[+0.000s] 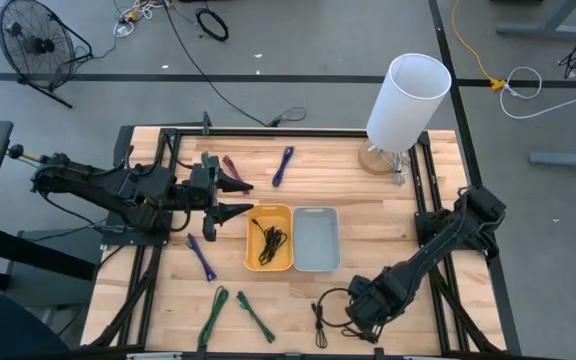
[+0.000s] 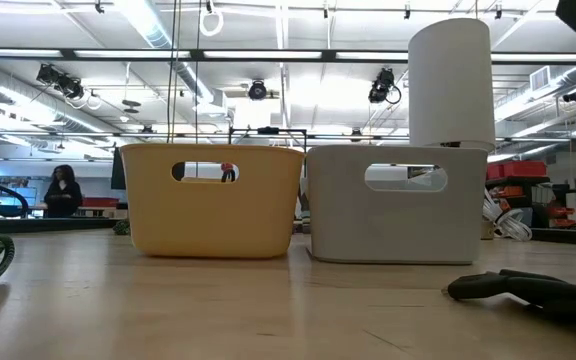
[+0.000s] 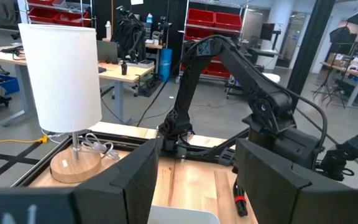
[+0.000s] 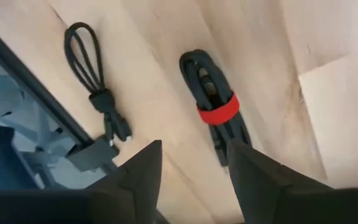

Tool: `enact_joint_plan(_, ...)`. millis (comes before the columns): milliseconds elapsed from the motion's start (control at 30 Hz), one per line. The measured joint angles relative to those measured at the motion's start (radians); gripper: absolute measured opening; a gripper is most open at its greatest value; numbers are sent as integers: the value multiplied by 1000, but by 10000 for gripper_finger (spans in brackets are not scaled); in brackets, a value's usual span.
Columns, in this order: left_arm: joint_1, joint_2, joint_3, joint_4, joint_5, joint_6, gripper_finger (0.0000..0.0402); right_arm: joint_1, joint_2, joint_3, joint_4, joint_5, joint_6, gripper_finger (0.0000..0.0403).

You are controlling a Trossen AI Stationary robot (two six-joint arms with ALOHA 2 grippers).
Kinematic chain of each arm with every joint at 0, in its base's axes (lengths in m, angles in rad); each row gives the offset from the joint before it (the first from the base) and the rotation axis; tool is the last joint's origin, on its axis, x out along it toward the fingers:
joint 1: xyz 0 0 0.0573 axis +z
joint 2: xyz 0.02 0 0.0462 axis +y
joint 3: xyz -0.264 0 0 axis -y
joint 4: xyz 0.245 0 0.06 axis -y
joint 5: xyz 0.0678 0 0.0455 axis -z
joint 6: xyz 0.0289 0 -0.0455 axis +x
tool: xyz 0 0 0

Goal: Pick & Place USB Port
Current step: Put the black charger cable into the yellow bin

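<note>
My right gripper (image 1: pixel 348 318) is open and empty, low over the table's near edge. It also shows in the right wrist view (image 4: pixel 194 152). A coiled black cable with a red band (image 4: pixel 211 106) lies flat just ahead of its fingers. A second black cable (image 4: pixel 95 84) lies flat beside it, near the table frame. In the high view a black cable (image 1: pixel 320 322) lies left of this gripper. My left gripper (image 1: pixel 240 197) is open and empty, above the table left of the yellow bin (image 1: pixel 268 237). The bin holds a black cable (image 1: pixel 271 241).
An empty grey bin (image 1: pixel 315 238) stands right of the yellow one. A white-shaded lamp (image 1: pixel 403 100) stands at the far right. Purple (image 1: pixel 284 165), dark red (image 1: pixel 230 165), purple (image 1: pixel 201 257) and green (image 1: pixel 213 315) cables lie loose on the wood.
</note>
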State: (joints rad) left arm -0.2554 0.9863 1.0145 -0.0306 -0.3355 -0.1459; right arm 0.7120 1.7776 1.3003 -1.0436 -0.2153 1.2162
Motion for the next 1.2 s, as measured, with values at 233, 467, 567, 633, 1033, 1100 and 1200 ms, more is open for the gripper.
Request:
enact_joint_plan(233,-1,0,0,-1,0,-25,220,0,6,-68,53,14,-1,194)
enact_joint_plan(467,-1,0,0,-1,0,-26,220,2,6,-161,155,-56,-2,194)
enact_joint_plan(567,-1,0,0,-1,0,-26,220,2,6,-190,193,-56,-2,194)
enact_joint_plan(633,-1,0,0,-1,0,-26,220,2,6,-209,214,-56,-2,194)
enact_joint_plan(1033,-1,0,0,0,0,-26,220,0,1,-312,320,-77,32,153)
enact_joint_plan(1100,-1,0,0,0,0,-26,220,0,1,-313,317,-88,19,110)
enact_joint_plan(1200,-1,0,0,0,0,-26,220,0,2,-314,323,-135,-10,31)
